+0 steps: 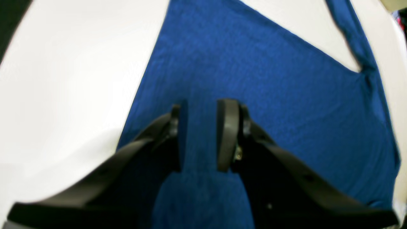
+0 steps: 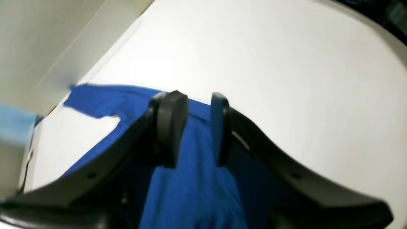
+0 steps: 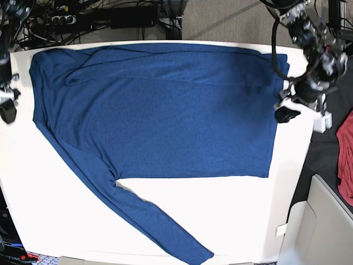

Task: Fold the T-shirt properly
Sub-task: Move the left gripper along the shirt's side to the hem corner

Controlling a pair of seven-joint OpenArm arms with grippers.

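Note:
The blue T-shirt [image 3: 165,110] lies spread flat on the white table [image 3: 231,215]. One long sleeve [image 3: 160,226] runs toward the front edge. My left gripper [image 3: 285,114] hovers at the shirt's right-hand hem. In the left wrist view its fingers stand apart, so my left gripper [image 1: 203,105] is open, with the T-shirt [image 1: 270,79] showing through the gap. My right gripper [image 3: 6,112] is by the shirt's left edge. The right wrist view shows my right gripper [image 2: 195,95] open too, above the blue fabric of the T-shirt [image 2: 190,190]. A sleeve [image 2: 95,98] stretches away at its left.
A red cloth [image 3: 346,160] hangs off the right side, beside a beige bin [image 3: 325,221] at the lower right. Cables and a power strip [image 3: 60,19] lie behind the table's far edge. Bare white table [image 2: 286,79] stretches out beyond the shirt.

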